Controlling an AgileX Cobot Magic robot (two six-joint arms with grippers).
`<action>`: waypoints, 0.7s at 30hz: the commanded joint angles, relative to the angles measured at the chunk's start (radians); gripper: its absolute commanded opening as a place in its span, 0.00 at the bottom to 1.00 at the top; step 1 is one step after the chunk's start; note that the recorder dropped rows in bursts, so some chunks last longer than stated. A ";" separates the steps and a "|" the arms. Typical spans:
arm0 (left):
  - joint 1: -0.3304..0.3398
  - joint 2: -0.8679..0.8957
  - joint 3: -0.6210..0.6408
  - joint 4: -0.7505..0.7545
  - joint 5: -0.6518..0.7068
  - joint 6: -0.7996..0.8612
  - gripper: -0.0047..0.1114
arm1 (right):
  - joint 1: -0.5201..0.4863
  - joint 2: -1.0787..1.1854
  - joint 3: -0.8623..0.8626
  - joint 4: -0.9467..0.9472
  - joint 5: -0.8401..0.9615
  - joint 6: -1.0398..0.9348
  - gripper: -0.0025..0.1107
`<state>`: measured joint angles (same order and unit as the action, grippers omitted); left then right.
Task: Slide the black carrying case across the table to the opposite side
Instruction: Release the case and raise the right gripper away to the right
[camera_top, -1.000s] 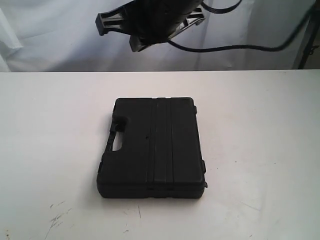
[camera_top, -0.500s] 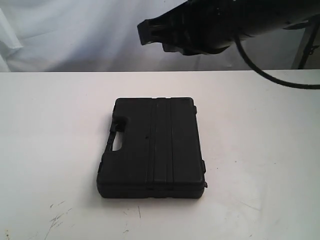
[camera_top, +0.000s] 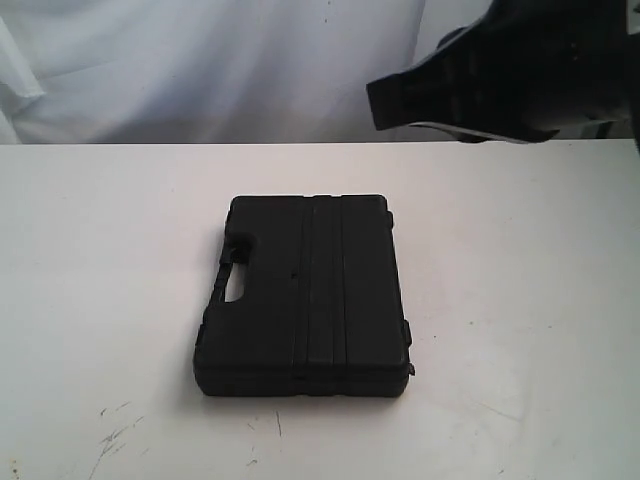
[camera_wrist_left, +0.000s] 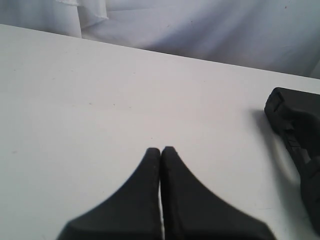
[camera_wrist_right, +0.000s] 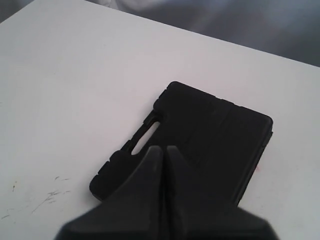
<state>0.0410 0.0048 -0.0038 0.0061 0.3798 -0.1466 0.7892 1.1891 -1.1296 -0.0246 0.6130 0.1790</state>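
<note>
We see the case (camera_top: 305, 295) flat in the middle of the table (camera_top: 90, 250), handle leftward, long axis running away from the exterior camera. Our right gripper (camera_wrist_right: 163, 150), jaws pressed together, hangs above it and looks nearer; the left gripper (camera_wrist_left: 161, 150), jaws together too, sits aside.

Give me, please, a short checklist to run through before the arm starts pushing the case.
1. The case lies flat on the table, shut: ok.
2. Right gripper shut for pushing: ok.
3. Right gripper against the case's side: not ok, it hangs above the case.
4. Left gripper shut, apart from the case: ok.
5. Table's right side edge: cannot tell, outside the pictures.
</note>
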 joint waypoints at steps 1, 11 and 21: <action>-0.007 -0.005 0.004 -0.006 -0.013 -0.003 0.04 | 0.001 -0.054 0.007 -0.011 0.029 0.000 0.02; -0.007 -0.005 0.004 -0.006 -0.013 -0.003 0.04 | 0.001 -0.110 0.007 -0.045 0.029 0.000 0.02; -0.007 -0.005 0.004 -0.006 -0.013 -0.001 0.04 | -0.059 -0.255 0.113 -0.083 -0.015 -0.002 0.02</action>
<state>0.0410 0.0048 -0.0038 0.0061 0.3798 -0.1466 0.7730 0.9909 -1.0754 -0.0898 0.6331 0.1812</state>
